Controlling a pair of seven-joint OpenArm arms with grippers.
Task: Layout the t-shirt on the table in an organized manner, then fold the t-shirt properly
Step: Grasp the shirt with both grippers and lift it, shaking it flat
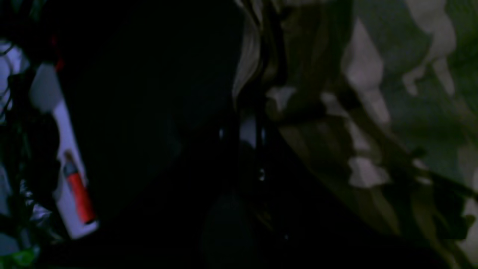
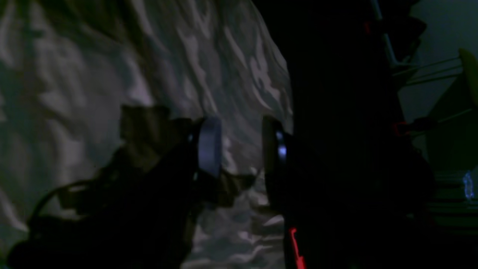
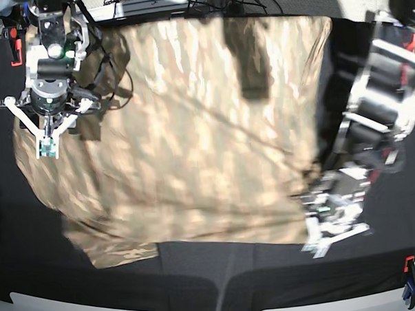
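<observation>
Left fingers point(image 1: 244, 123) clamp the t-shirt point(image 3: 192, 128) edge, right fingers point(image 2: 209, 147) apart, over the black-clothed table point(image 3: 220, 279).

Both wrist views are very dim, with a bluish cast and soft focus. In the left wrist view the half toward 9 o'clock is near black; the shirt point(image 1: 373, 93) toward 3 o'clock is blurred and muddy, and only a red clamp point(image 1: 79, 194) at 8 o'clock keeps its colour. In the right wrist view the shirt point(image 2: 112, 56) is grey and grainy, and the side toward 3 o'clock is black. The base view is bright, lit from above; the shirt point(image 3: 192, 128) shows warm patches and arm shadows near 12 o'clock. The left arm point(image 3: 359, 162) at 3 o'clock is smeared by motion blur, the table point(image 3: 268, 277) stays deep black, and the edges bow slightly
</observation>
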